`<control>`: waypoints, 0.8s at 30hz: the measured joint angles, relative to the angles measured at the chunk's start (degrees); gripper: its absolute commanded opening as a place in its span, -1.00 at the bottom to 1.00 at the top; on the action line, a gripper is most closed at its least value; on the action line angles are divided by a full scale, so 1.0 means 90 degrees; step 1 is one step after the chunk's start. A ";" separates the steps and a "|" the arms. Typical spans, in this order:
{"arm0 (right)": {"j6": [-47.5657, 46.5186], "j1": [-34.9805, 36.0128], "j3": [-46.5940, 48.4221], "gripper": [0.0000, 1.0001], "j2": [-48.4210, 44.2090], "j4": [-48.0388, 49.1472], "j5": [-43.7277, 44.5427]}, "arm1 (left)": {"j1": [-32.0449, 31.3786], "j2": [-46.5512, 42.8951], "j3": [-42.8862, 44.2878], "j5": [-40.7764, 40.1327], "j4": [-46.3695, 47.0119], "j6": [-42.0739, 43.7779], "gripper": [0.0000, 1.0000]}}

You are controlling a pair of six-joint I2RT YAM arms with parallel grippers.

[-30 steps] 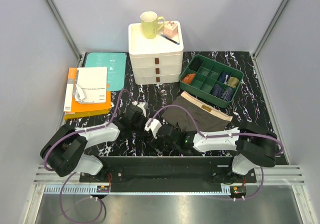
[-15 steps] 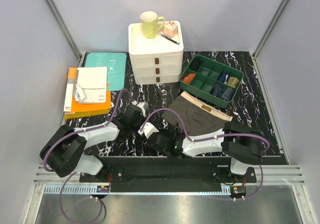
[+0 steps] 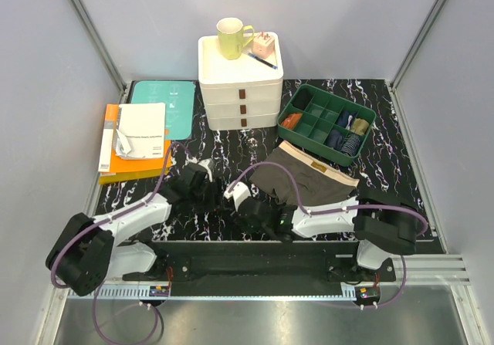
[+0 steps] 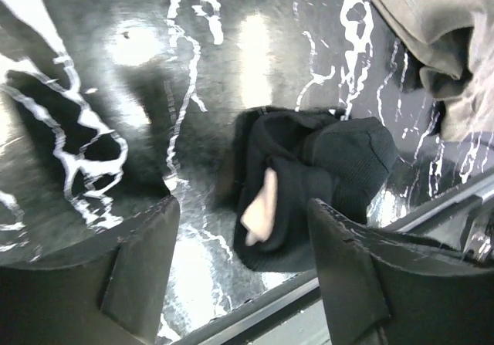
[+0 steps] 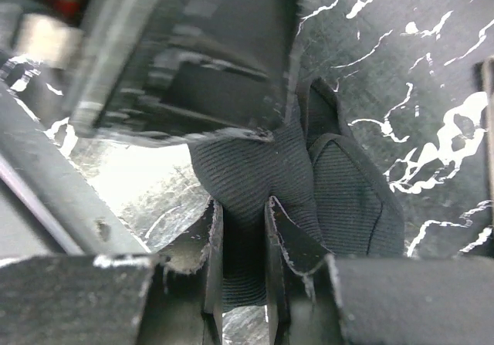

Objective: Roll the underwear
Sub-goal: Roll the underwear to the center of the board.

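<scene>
The black underwear (image 4: 324, 175) lies bunched into a rough roll near the table's front edge, with a bit of beige waistband (image 4: 258, 202) showing. My left gripper (image 4: 243, 272) is open, and the roll lies just ahead of its fingers, untouched. My right gripper (image 5: 243, 241) is shut on a fold of the black underwear (image 5: 255, 167). From above, both grippers meet at the front centre: left gripper (image 3: 216, 193), right gripper (image 3: 238, 208). The olive-brown underwear (image 3: 309, 177) lies flat just behind and to the right of them.
A white drawer unit (image 3: 240, 90) with a mug (image 3: 231, 38) stands at the back. To its right is a green divided tray (image 3: 326, 123) holding sock bundles. Books (image 3: 135, 140) are stacked at the left. The table's front rail (image 4: 432, 214) runs close by the roll.
My left gripper has opened and pulled back from the black roll. My right gripper has shut on the black underwear.
</scene>
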 measured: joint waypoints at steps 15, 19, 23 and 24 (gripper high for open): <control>0.1974 -0.2025 -0.0969 -1.00 -0.0452 0.1081 -0.3169 | 0.0070 -0.1319 -0.0529 -0.0408 -0.0204 0.0051 0.43; 0.2552 -0.2577 -0.1202 -1.00 -0.0393 0.1450 -0.3881 | 0.0063 -0.1702 -0.0884 -0.0357 0.0172 0.0080 0.43; 0.3055 -0.2892 -0.1379 -1.00 -0.0151 0.1977 -0.4444 | 0.0005 -0.1904 -0.1192 -0.0287 0.0707 0.0073 0.42; 0.3179 -0.2973 -0.1455 -1.00 -0.0075 0.2181 -0.4573 | -0.0010 -0.1916 -0.1256 -0.0265 0.0848 0.0058 0.43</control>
